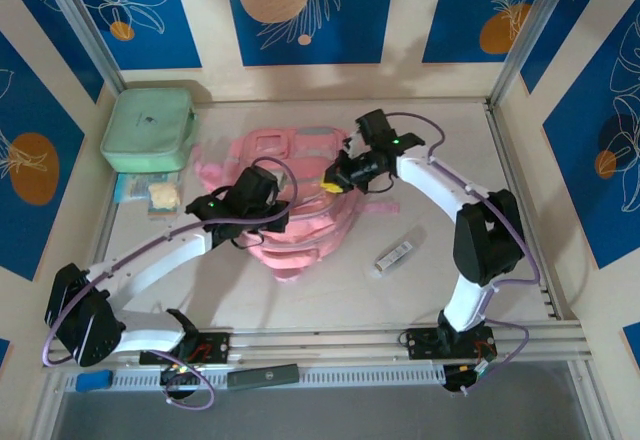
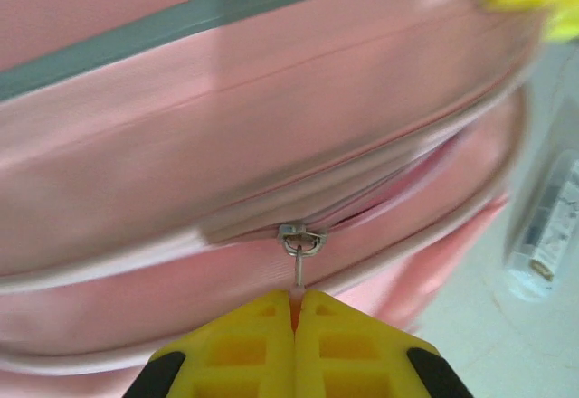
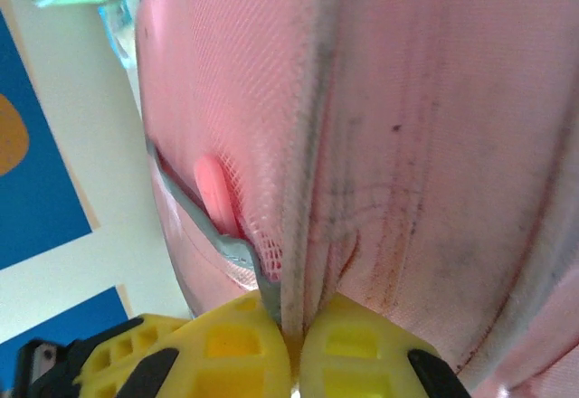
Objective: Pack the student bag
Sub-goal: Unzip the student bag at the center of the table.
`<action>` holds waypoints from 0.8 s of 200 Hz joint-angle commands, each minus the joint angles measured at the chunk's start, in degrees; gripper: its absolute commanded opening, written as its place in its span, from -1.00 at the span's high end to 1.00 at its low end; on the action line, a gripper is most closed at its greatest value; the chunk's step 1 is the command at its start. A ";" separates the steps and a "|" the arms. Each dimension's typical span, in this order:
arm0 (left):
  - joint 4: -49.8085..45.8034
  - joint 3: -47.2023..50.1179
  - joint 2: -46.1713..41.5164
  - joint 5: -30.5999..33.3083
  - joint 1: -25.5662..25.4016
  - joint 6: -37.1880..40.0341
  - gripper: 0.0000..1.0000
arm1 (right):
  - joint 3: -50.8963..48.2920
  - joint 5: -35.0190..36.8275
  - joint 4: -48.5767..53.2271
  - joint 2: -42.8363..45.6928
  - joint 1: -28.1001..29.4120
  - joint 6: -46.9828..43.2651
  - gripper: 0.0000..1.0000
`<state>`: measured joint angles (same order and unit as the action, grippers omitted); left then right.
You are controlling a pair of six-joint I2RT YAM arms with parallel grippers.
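Note:
The pink student bag (image 1: 300,205) lies flat in the middle of the table. My left gripper (image 1: 262,208) is over its near left part, and in the left wrist view the left gripper (image 2: 296,300) is shut on the pull tab of a metal zipper slider (image 2: 300,238); the zip to the right of the slider gapes slightly. My right gripper (image 1: 337,182) sits on the bag's right side, and in the right wrist view the right gripper (image 3: 294,330) is shut on a fold of the bag's pink fabric (image 3: 312,235) with grey trim. The bag's inside is hidden.
A mint-green zipped case (image 1: 150,127) stands at the back left, with small packets (image 1: 160,195) in front of it. A clear packaged item (image 1: 395,254) lies on the table right of the bag. A dark flat tool (image 1: 265,375) rests on the front rail.

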<state>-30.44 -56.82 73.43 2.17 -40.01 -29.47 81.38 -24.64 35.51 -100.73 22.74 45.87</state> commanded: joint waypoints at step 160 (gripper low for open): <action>2.11 2.36 2.44 -11.45 6.97 2.00 1.00 | -2.93 15.36 -6.45 1.39 8.73 10.35 -0.02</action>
<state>-28.45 -54.83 77.36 -7.46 -32.14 -27.09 77.38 -11.18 31.46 -97.34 32.45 54.68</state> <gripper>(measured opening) 0.064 0.562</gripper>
